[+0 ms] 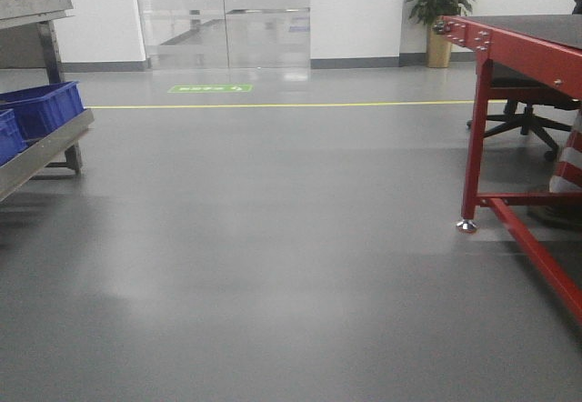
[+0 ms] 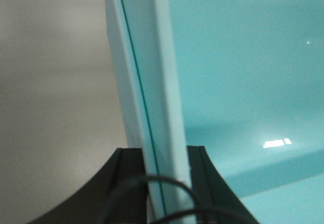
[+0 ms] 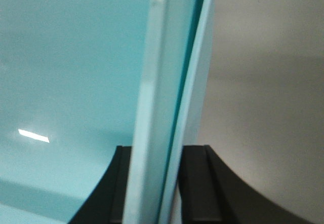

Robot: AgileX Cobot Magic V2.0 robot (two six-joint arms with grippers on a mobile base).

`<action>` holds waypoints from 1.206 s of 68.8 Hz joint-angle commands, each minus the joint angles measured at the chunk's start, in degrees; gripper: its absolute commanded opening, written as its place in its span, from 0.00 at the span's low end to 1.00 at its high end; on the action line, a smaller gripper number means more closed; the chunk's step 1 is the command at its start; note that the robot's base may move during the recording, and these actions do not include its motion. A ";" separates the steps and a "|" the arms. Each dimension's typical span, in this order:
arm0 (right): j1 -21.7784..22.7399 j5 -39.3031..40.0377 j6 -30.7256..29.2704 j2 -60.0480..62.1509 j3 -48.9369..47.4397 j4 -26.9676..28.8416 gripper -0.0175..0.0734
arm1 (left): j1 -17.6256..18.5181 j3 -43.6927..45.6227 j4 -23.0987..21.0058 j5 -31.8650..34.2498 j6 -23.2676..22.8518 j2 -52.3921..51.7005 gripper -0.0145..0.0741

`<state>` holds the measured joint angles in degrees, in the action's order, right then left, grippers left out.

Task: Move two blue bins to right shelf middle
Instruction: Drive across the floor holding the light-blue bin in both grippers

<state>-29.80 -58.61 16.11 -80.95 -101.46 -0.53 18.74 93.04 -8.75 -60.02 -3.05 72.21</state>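
In the left wrist view my left gripper (image 2: pixel 161 153) is shut on the upright side wall (image 2: pixel 147 72) of a light blue bin, whose smooth inside (image 2: pixel 243 82) fills the right of the view. In the right wrist view my right gripper (image 3: pixel 154 150) is shut on the opposite wall (image 3: pixel 167 72) of a light blue bin, with its inside (image 3: pixel 76 72) on the left. Neither gripper nor the held bin shows in the front view. Other dark blue bins (image 1: pixel 41 109) sit on the metal shelf (image 1: pixel 45 147) at the left edge.
A red-framed table (image 1: pixel 518 47) stands at the right, its leg (image 1: pixel 473 147) on the floor, with an office chair (image 1: pixel 527 115) behind. A potted plant (image 1: pixel 440 2) and glass doors (image 1: pixel 223 11) are at the back. A yellow line (image 1: pixel 273 105) crosses the grey floor.
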 commanded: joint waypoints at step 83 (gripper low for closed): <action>-0.06 6.74 0.47 0.55 -0.69 -0.53 0.02 | 0.36 1.14 -5.18 2.80 0.91 -1.23 0.04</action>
<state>-29.80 -58.37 16.11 -80.95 -101.46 -0.53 18.74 93.04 -8.75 -60.02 -3.05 72.21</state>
